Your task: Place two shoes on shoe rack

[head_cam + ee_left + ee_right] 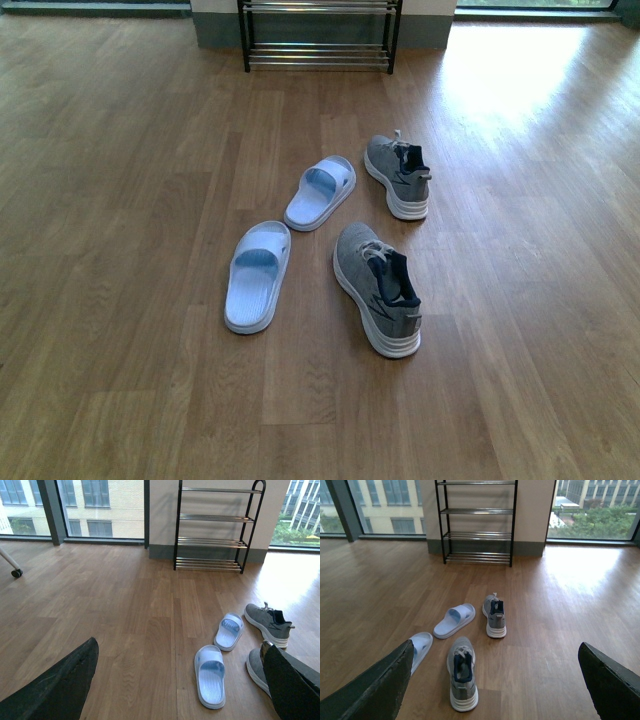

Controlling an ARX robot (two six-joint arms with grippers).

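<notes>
Pickup was not yet begun; the left gripper (180,646) and right gripper (495,647) were seen open, empty; the near sneaker (372,285) was judged due for grasping first.

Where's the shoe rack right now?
In the front view the shoe rack stands in the middle at the far end of the wooden floor, beyond the farther slide sandal and the farther grey sneaker.
</notes>
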